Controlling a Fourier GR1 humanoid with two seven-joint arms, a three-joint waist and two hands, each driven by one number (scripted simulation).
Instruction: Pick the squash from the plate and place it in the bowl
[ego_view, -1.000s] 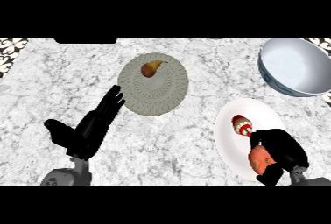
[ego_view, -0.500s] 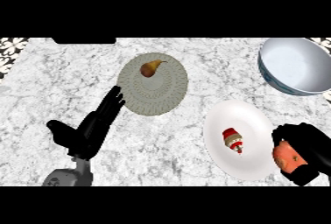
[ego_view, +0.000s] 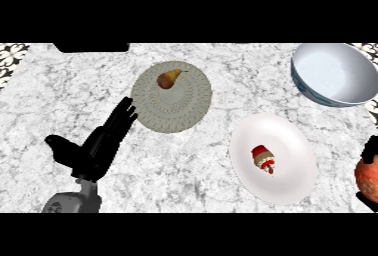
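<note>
Head view: my right hand (ego_view: 370, 150) at the right edge curls round the orange squash (ego_view: 367, 174), beside the white plate (ego_view: 289, 187). My left hand (ego_view: 100, 145) rests with straight fingers. The bowl (ego_view: 310, 82) stands top right

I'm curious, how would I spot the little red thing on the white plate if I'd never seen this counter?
Start at the big pale bowl in the counter's far right corner. Just nearer than it lies a plain white plate, and the small red and tan piece sits near its middle. The other small item, a brownish pear shape, sits on the grey ribbed plate further left.
</note>
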